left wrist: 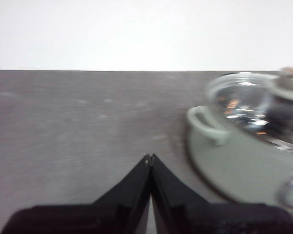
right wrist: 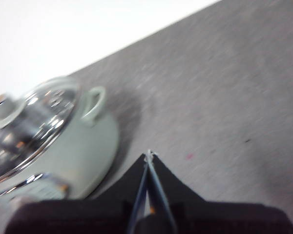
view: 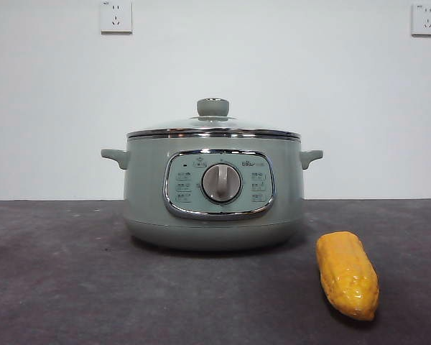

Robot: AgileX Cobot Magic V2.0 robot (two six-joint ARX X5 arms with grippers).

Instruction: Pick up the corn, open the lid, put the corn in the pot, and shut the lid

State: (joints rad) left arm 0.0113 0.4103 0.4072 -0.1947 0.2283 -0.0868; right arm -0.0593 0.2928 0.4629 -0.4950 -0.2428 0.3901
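Note:
The sage-green pot [view: 214,190] stands in the middle of the dark table, its silver dial facing me. The glass lid [view: 212,128] with its green knob [view: 212,107] sits closed on the pot. The yellow-orange corn [view: 347,274] lies on the table in front of the pot to the right. My left gripper [left wrist: 149,158] is shut and empty above the table, to one side of the pot [left wrist: 234,156]. My right gripper [right wrist: 149,154] is shut and empty above the table, on the pot's [right wrist: 83,151] other side. Neither gripper shows in the front view. The corn is out of the left wrist view, and only a bit of it shows in the right one.
A white wall with two sockets [view: 116,16] [view: 426,19] stands behind the table. The pot's side handles [view: 116,157] [view: 310,157] stick out left and right. The dark grey table top [view: 72,273] stretches around the pot.

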